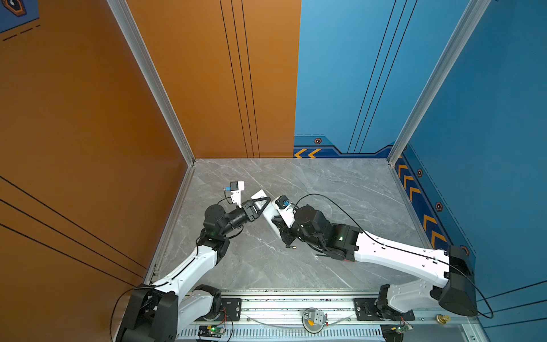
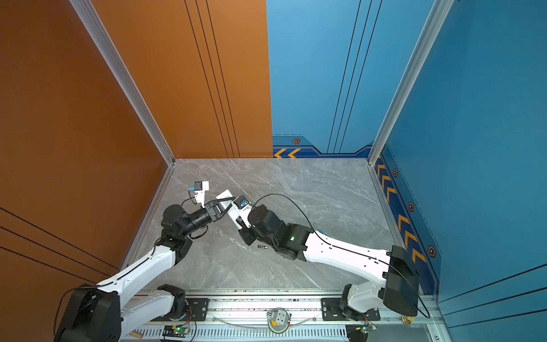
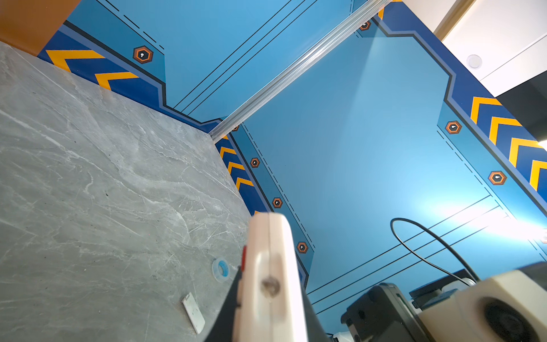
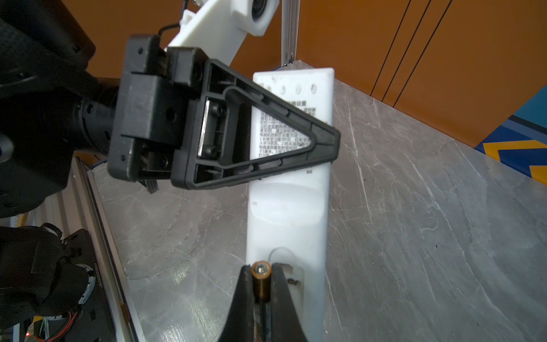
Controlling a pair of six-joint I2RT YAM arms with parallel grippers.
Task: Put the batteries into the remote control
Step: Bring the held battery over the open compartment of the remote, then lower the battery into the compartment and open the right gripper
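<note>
The white remote control (image 4: pixel 290 207) is held off the table with its printed back up, and my left gripper (image 4: pixel 325 142) is shut across its upper half. In both top views that gripper (image 1: pixel 265 200) clamps the remote control (image 1: pixel 270 217) near the table's middle. My right gripper (image 4: pixel 261 269) is shut on a battery (image 4: pixel 261 281), gold-banded end forward, right over the open compartment at the remote's lower end. A second battery (image 1: pixel 291 246) lies on the table beside the right wrist. The left wrist view shows the remote's end (image 3: pixel 269 281) edge-on between the jaws.
A small white cover plate (image 3: pixel 194 312) and a clear tape roll with a blue core (image 3: pixel 220 268) lie on the grey marble table (image 1: pixel 340 192). Orange and blue walls close three sides. A metal rail (image 1: pixel 296 305) runs along the front edge.
</note>
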